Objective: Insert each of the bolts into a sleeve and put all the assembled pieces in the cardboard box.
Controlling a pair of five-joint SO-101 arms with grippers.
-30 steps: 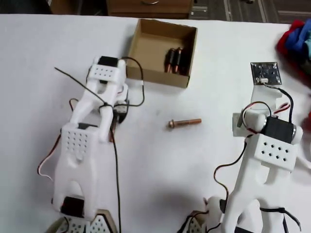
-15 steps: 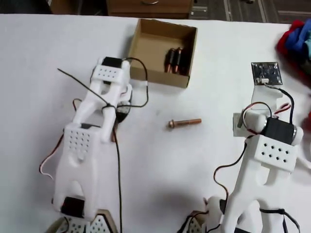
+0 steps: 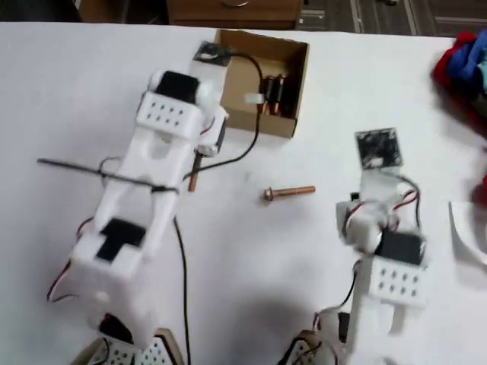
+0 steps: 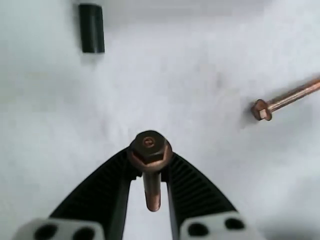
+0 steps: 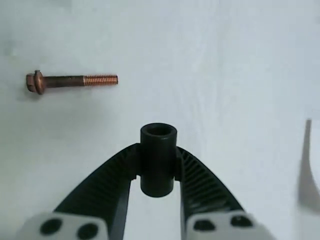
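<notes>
My left end effector (image 4: pixel 150 167) is pinched on a copper hex-head bolt (image 4: pixel 150 155), gripping the shank just under the head. That leaves the threaded end free to enter a sleeve. In the high view this bolt (image 3: pixel 194 172) hangs below the wrist at about 10 o'clock from the counter's centre. A loose short black cylindrical sleeve (image 4: pixel 92 28) lies on the white counter (image 3: pixel 68 68), well apart from it.

A second copper bolt (image 3: pixel 289 192) lies flat at the centre, untouched. The open cardboard box (image 3: pixel 262 123) sits at 12 o'clock. It holds finished pieces (image 3: pixel 274 93) against its right wall.

My right end effector (image 5: pixel 158 156), at 4 o'clock, is clamped on another black sleeve (image 5: pixel 158 160). Its open bore faces outward, I judge so that it can meet the bolt.

Compared with a second ago, my left arm has risen and stretched towards 12 o'clock, and its wrist now overlaps the box's near corner. My right arm has pulled back towards 6 o'clock and shifted slightly left. The loose bolt and the box have not moved.
</notes>
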